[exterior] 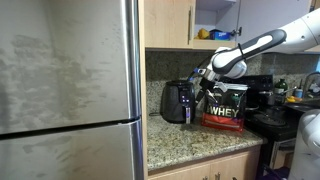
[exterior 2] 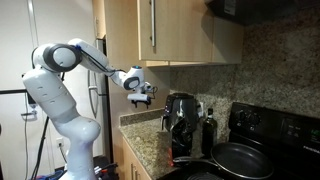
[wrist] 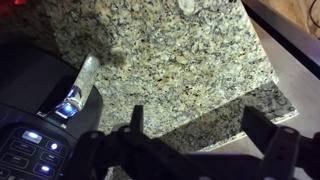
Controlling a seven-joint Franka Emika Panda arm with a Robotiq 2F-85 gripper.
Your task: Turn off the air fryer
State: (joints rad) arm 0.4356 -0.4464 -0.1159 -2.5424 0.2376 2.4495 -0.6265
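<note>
The air fryer (exterior: 178, 101) is a dark rounded appliance on the granite counter, next to the fridge. It also shows in an exterior view (exterior 2: 180, 115). In the wrist view its top fills the lower left (wrist: 25, 120), with lit buttons on a control panel (wrist: 35, 148) and a silver handle (wrist: 84, 80). My gripper (exterior: 202, 75) hovers about level with the fryer's top, a little to one side, and also shows in an exterior view (exterior 2: 140, 91). In the wrist view its fingers (wrist: 200, 135) are spread wide over bare counter, open and empty, touching nothing.
A black bag with white lettering (exterior: 225, 105) stands beside the fryer. A steel fridge (exterior: 70, 90) is on its other side. A stove with a black pan (exterior 2: 240, 160) lies beyond. Wooden cabinets (exterior 2: 150, 30) hang overhead. The counter edge (wrist: 275, 70) is close.
</note>
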